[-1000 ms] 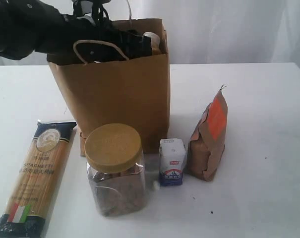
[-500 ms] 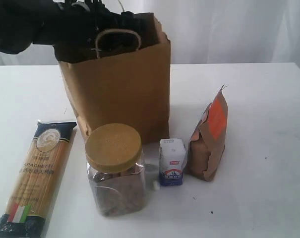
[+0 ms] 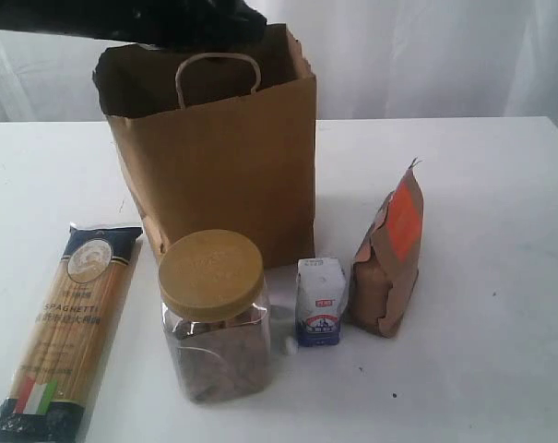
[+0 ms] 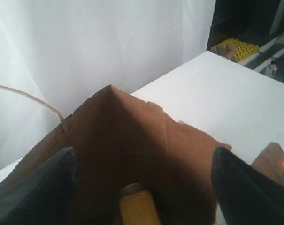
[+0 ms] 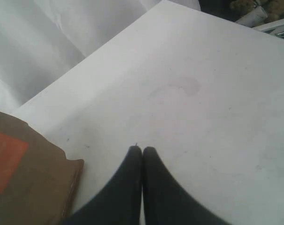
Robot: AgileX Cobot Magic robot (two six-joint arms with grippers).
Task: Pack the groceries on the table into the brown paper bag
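The left claw (image 4: 142, 159) hangs over the open mouth of the paper bag (image 3: 214, 175), its fingers spread apart and empty. The yellow bottle (image 4: 137, 207) stands inside the bag right beneath them. The right claw (image 5: 142, 157) is pressed together, holding nothing, above the table (image 3: 481, 185) near the pouch (image 3: 389, 268). The risk, as I judge it, is that the left arm sits close to the bag's rim and handle (image 3: 217, 74). A careless move could snag the paper and tip the bag onto the jar (image 3: 214, 314) and carton (image 3: 319, 302) in front, with the spaghetti (image 3: 66, 323) just beside.
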